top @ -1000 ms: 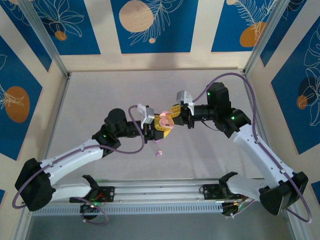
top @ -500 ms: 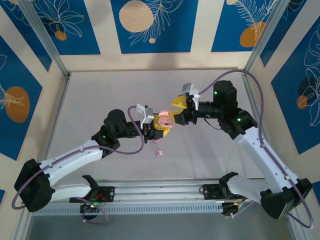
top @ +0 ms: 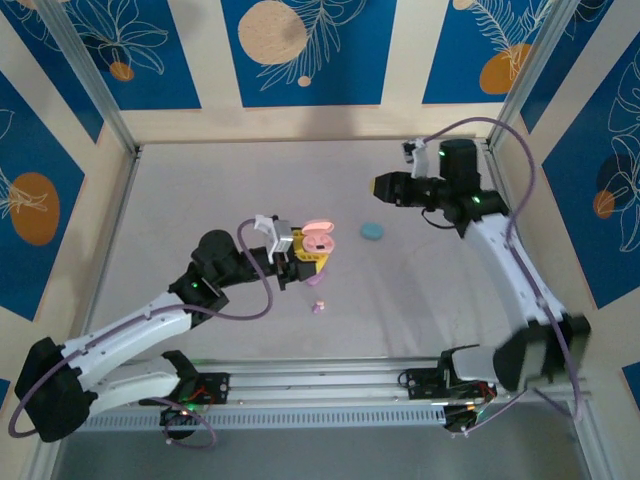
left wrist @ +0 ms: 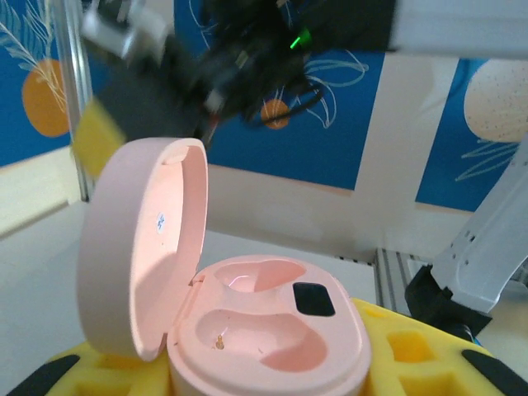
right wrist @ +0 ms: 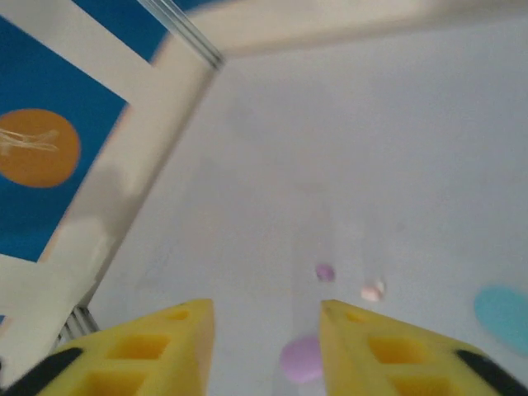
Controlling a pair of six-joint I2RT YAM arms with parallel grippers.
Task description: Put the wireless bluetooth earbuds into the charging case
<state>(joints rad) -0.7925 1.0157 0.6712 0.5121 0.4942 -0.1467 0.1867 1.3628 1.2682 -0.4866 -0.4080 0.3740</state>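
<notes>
My left gripper [top: 312, 252] is shut on the pink charging case [top: 318, 240] and holds it above the table's middle. In the left wrist view the case [left wrist: 272, 330] sits between yellow fingers [left wrist: 429, 355], its lid [left wrist: 140, 247] swung up on the left and both wells empty. A tiny pink earbud [top: 318, 307] lies on the table below the case. My right gripper [top: 380, 187] hangs open at the back right, away from the case. Between its yellow fingers [right wrist: 388, 351] the right wrist view shows a small purple earbud [right wrist: 325, 271] and a pink earbud [right wrist: 373, 290] on the table.
A light blue oval case [top: 372, 232] lies right of the pink case, also seen as a blue oval [right wrist: 503, 309] in the right wrist view. A purple oval case [right wrist: 301, 359] lies on the table below the pink case. Aluminium posts and patterned walls [top: 300, 50] enclose the table.
My right gripper has pulled away from the pink case, up and to the right, and stands open. The case lid now stands open. My left arm shifted slightly left with the case.
</notes>
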